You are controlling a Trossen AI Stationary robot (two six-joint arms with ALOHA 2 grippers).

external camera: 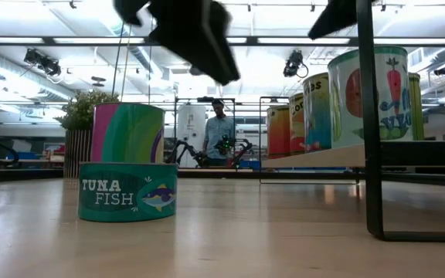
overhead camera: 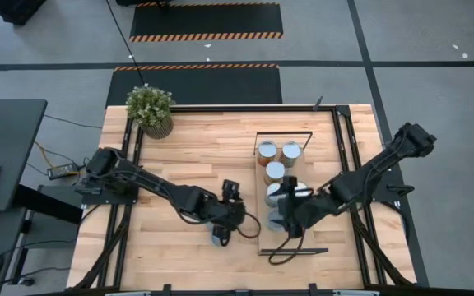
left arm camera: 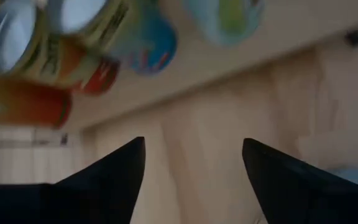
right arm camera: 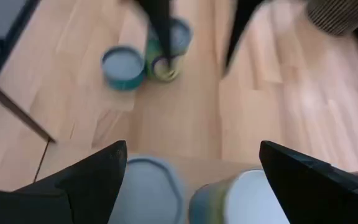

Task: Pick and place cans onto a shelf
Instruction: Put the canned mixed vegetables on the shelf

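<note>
Step in hand, by judgement: fetching the cans left off the shelf point(overhead camera: 260, 164).

- Shelf: six cans point(overhead camera: 275, 173) stood on it.
- Tabletop point(overhead camera: 188, 140), beside the shelf: a tuna can point(external camera: 127, 191) and a taller can point(external camera: 127, 132).
- Left end effector point(overhead camera: 227, 220): above those two, fingers apart, empty. Next move calls for descent around one.
- Right end effector point(overhead camera: 289, 215): over the shelf's cans, fingers apart, empty.

**Bystanders around the workspace**

A potted plant point(overhead camera: 150, 108) sits at the table's point(overhead camera: 188, 148) far corner, well away from the left gripper point(overhead camera: 225, 220) and beyond it. In the low view a person point(external camera: 219, 133) stands in the room behind. Striped floor mats point(overhead camera: 206, 20) lie past the table.
</note>
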